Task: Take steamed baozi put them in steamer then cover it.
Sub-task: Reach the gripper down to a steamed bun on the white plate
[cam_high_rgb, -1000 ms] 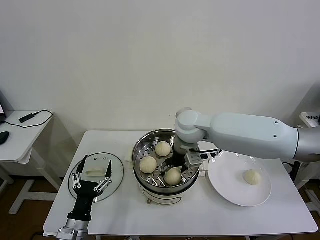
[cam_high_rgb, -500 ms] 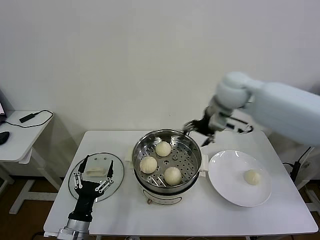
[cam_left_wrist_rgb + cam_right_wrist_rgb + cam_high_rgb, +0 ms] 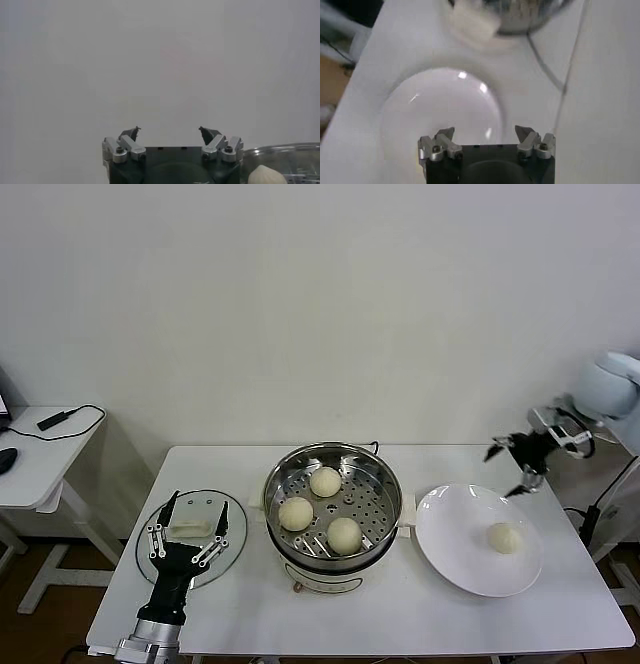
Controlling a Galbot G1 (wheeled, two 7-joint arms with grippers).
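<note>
White wall and white table (image 3: pixel 250 614) fill our head view: our right gripper (image 3: pixel 522 456) has swung out of the steamer (image 3: pixel 333 502) and now hangs beyond the plate (image 3: pixel 455 554), fingers apart and empty. Three baozi (image 3: pixel 345 535) sit inside the steamer; the fourth (image 3: pixel 504 537) waits on the plate, so we judge one transfer remains before covering. Our left gripper (image 3: pixel 186 536) stays parked over the glass lid (image 3: pixel 232 529) beside the steamer, fingers spread. Left wrist view: open fingertips (image 3: pixel 132 133) against bare wall. Right wrist view: spread fingertips (image 3: pixel 447 134) above the plate.
</note>
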